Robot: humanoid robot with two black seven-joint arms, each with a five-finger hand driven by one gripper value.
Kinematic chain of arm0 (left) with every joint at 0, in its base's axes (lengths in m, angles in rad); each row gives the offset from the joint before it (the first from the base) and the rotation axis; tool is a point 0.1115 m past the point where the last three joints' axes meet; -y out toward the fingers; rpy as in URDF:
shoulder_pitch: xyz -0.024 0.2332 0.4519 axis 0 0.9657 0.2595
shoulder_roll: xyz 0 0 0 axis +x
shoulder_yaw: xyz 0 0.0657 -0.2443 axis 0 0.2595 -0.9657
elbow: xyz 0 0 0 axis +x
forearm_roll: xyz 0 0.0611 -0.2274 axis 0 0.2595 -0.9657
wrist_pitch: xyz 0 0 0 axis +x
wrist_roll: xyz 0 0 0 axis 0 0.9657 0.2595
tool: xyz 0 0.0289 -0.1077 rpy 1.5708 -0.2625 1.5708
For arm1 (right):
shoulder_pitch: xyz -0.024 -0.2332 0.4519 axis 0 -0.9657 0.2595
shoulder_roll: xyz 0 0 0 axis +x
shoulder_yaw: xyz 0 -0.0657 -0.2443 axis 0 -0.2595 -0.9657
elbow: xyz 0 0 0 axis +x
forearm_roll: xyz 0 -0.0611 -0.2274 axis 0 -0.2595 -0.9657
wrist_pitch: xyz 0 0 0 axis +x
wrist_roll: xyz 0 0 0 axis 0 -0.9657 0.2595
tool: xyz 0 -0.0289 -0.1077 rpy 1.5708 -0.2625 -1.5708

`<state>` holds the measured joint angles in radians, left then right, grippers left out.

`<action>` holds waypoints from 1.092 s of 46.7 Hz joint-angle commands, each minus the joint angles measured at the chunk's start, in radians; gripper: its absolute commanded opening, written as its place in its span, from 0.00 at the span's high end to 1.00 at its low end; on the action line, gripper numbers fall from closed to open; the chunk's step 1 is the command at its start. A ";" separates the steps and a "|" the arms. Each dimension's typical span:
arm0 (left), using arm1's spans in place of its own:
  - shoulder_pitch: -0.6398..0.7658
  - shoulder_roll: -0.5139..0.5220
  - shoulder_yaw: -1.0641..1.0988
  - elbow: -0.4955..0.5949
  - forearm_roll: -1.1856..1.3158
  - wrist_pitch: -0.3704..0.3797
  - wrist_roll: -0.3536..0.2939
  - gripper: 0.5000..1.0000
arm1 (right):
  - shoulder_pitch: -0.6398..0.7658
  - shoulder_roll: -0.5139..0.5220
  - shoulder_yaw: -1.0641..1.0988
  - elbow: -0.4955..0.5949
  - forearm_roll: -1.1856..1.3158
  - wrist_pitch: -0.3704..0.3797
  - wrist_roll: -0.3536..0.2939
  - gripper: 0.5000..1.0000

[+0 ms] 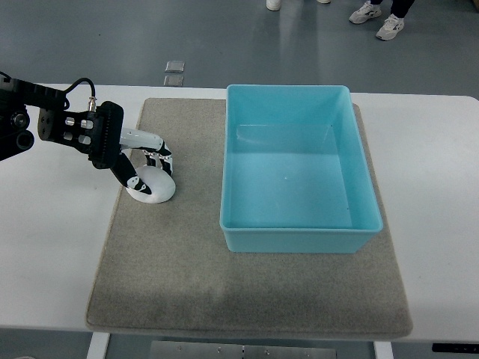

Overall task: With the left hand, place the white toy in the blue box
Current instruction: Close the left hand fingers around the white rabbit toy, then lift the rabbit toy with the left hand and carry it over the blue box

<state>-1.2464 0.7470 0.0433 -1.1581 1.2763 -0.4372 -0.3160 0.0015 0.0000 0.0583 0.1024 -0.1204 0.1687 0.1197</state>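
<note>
A white toy (155,187), rounded and smooth, lies on the grey mat (247,284) to the left of the blue box (299,232). My left hand (144,166) comes in from the left edge and sits right over the toy, its fingers curled around the toy's top and sides. The toy still rests on the mat. The blue box is an open rectangular tub with nothing inside. The right arm does not show.
The mat lies on a white table (52,254). A person's shoes (378,19) stand on the floor beyond the far edge. A small metal plate (174,72) is set in the floor behind the table.
</note>
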 commanded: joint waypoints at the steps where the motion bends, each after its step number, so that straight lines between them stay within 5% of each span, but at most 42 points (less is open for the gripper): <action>1: -0.002 0.000 -0.002 0.002 0.000 0.002 0.000 1.00 | 0.000 0.000 0.000 0.000 -0.001 0.000 0.000 0.13; 22: -0.045 0.000 -0.063 0.018 -0.002 0.028 0.000 1.00 | 0.000 0.000 0.000 0.000 0.001 0.002 0.000 0.13; 51: -0.087 -0.113 -0.164 0.002 -0.014 0.261 0.000 1.00 | 0.000 0.000 0.000 0.000 0.001 0.000 0.000 0.13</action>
<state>-1.3369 0.6500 -0.1133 -1.1529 1.2650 -0.1906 -0.3160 0.0015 0.0000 0.0583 0.1026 -0.1204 0.1687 0.1197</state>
